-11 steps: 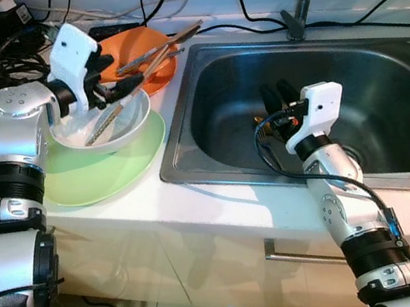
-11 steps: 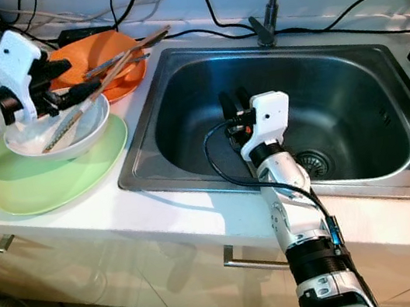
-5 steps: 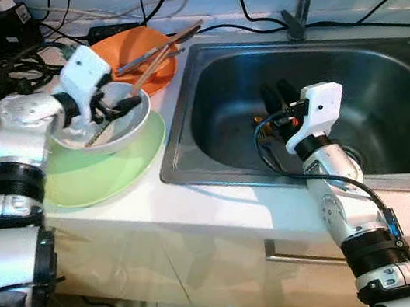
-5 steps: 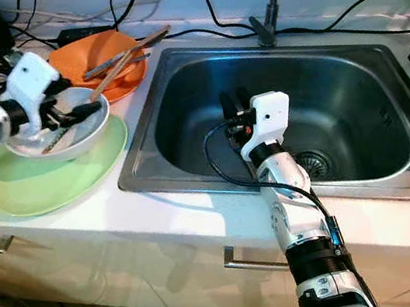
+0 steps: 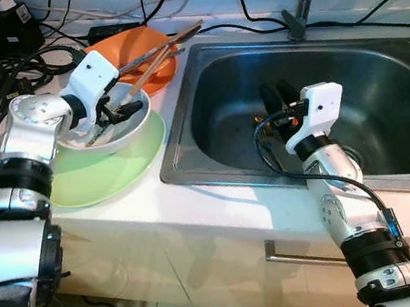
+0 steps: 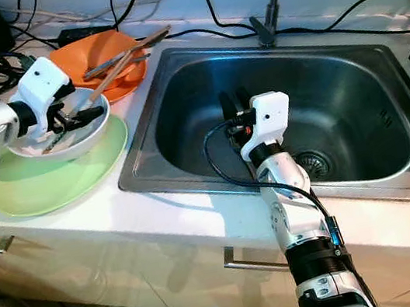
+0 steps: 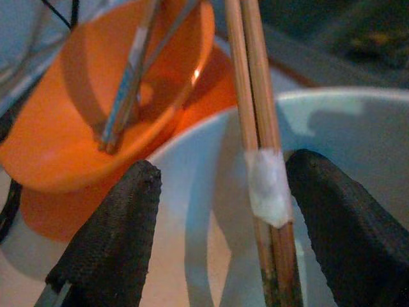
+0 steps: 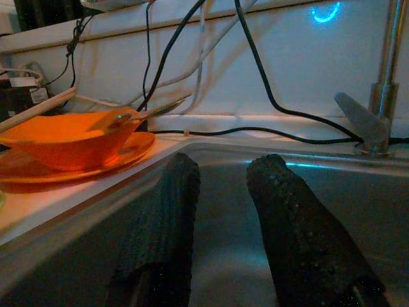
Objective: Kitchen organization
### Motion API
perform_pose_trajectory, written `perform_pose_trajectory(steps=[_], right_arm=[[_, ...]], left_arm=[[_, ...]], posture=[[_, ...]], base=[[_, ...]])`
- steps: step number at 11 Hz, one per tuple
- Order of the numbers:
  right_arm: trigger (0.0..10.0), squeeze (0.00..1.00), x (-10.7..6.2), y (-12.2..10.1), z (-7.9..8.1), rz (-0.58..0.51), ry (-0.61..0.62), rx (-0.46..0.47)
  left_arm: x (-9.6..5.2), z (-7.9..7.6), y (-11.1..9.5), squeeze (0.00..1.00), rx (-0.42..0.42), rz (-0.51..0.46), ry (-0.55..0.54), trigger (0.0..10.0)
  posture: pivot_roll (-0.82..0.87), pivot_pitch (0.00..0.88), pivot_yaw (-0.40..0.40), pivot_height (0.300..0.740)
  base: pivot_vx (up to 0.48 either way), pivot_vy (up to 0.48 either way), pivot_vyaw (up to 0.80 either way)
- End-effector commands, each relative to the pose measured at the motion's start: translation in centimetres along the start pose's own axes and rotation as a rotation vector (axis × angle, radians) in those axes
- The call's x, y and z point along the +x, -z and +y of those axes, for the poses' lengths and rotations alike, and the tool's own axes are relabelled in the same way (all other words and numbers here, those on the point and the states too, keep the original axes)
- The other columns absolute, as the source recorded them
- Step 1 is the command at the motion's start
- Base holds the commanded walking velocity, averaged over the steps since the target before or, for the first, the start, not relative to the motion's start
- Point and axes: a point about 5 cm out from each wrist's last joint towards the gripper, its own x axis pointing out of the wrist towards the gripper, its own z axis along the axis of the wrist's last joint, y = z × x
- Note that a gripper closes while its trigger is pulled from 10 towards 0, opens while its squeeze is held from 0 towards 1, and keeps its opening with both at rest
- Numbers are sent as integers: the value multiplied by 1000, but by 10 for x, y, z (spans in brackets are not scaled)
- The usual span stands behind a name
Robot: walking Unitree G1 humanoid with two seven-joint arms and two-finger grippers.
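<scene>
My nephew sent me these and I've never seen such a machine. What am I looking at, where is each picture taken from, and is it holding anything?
It is a humanoid robot with two silver arms at a kitchen counter. The two wide pictures come from cameras in its head, looking down; the two close-ups come from cameras on its wrists. On the counter a white bowl sits on a green plate, with an orange bowl behind holding utensils. The left gripper reaches into the white bowl, fingers open around a pair of chopsticks without clamping them. The right gripper hovers, open and holding nothing, over the steel sink.
</scene>
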Motion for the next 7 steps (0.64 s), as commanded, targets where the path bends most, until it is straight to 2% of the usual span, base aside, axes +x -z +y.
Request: perform_pose_trajectory(steps=[1, 2, 3, 4, 7], right_arm=[[10000, 0, -16, 25, -3, 89, 41, 41], [10000, 0, -16, 25, -3, 92, 40, 41], [10000, 0, -16, 26, -2, 93, 39, 42], [10000, 0, -16, 26, -2, 94, 38, 42], [10000, 0, -16, 27, -2, 98, 40, 41]], left_arm=[[2, 0, 0, 0, 7, 28, -1, 10000], [2, -1, 2, 0, 0, 36, 10, 10000], [2, -3, 6, 0, -9, 49, 29, 588], [2, -4, 7, 0, -14, 50, 35, 0], [2, -5, 8, 0, -22, 50, 45, 0]], posture=[[100, 71, 53, 740], [98, 71, 55, 740], [99, 71, 55, 740], [99, 72, 54, 740], [99, 73, 54, 740]], base=[[0, 0, 0], [0, 0, 0], [0, 0, 0], [0, 0, 0], [0, 0, 0]])
